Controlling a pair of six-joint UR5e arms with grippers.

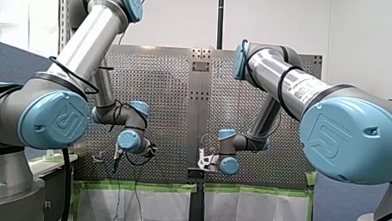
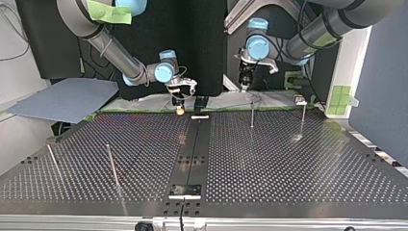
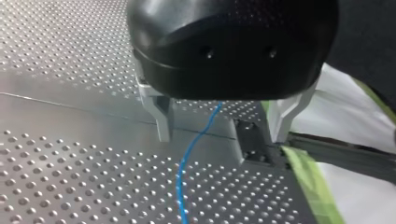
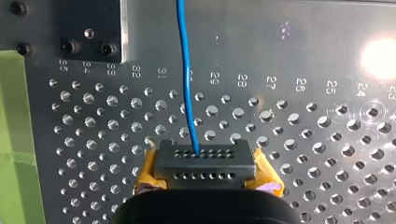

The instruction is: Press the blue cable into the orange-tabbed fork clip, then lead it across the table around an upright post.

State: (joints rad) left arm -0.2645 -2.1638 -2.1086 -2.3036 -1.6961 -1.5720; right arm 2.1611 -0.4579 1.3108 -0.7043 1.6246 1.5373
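Thin blue cable (image 4: 185, 79), running over the perforated table (image 4: 303, 140), slim upright post (image 2: 251, 115), right of the top view's middle

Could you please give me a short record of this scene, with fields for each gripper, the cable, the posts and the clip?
left gripper: fingers open, nothing clamped
right gripper: fingers shut on the blue cable
blue cable: runs loose between the left gripper's fingers; in the right wrist view it leads straight ahead from the right gripper
upright posts: four in the top view, two toward each side
perforated table: carries the posts
fork clip: not made out in any view
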